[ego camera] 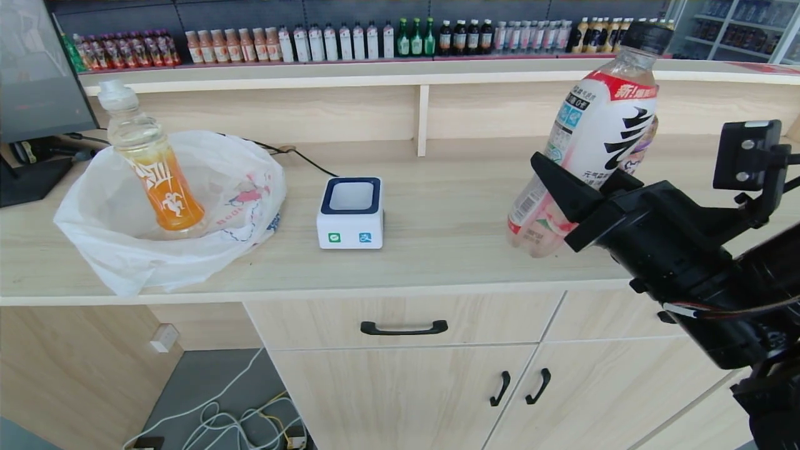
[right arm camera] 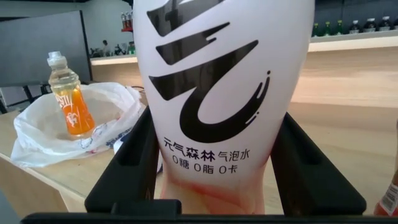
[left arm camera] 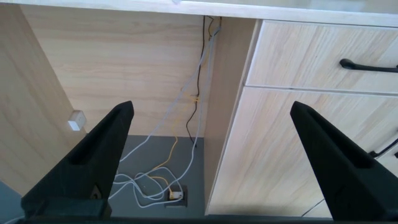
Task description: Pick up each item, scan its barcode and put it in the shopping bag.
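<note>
Rows of bottled drinks [ego camera: 375,40] are lining the back shelf as a dark monitor [ego camera: 37,69] is standing on the wooden counter [ego camera: 450,219]; loose cables [ego camera: 219,422] are lying tangled on the floor below.

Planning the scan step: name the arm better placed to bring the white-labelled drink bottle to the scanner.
Right. The right gripper grips the drink bottle above the counter, just right of the scanner. The left gripper hangs open below the counter, facing the cabinet, holding nothing.

white bottle [right arm camera: 217,93] top cropped in right wrist view, monitor [ego camera: 37,69] cut off at edge
</note>
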You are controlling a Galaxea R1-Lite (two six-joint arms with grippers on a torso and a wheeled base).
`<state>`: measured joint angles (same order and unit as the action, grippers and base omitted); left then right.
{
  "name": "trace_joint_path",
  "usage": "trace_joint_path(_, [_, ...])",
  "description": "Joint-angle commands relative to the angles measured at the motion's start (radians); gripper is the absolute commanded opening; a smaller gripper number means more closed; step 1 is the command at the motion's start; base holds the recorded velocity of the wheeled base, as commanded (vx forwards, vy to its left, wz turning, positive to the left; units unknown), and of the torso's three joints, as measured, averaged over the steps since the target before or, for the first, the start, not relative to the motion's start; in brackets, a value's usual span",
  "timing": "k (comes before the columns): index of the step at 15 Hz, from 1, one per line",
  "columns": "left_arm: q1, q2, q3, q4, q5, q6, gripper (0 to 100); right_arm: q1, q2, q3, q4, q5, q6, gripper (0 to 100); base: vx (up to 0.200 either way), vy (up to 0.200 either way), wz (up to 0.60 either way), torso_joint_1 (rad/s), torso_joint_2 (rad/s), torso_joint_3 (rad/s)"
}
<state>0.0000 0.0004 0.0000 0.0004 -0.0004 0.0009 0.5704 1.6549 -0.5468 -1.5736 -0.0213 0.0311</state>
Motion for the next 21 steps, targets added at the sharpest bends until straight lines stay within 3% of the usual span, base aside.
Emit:
trace_joint_path(1, [0.000,0.000,0.000,0.001,0.000,-0.001,100,0.000,0.009,0.010,0.003,0.003,0.004,0,0.000,0.200,0.00,0.017,0.02,0.002])
trace_joint_path(18, [0.000,0.000,0.000,0.000,0.000,0.001,100,-0.023,-0.001,-0.007,0.003,0.000,-0.007,0,0.000,0.200,0.00,0.002,0.00,0.002])
trace_joint_path(21, [0.000,0.000,0.000,0.000,0.000,0.001,100,-0.027,-0.026,-0.004,0.003,0.001,-0.005,0,0.000,0.000,0.00,0.000,0.00,0.000])
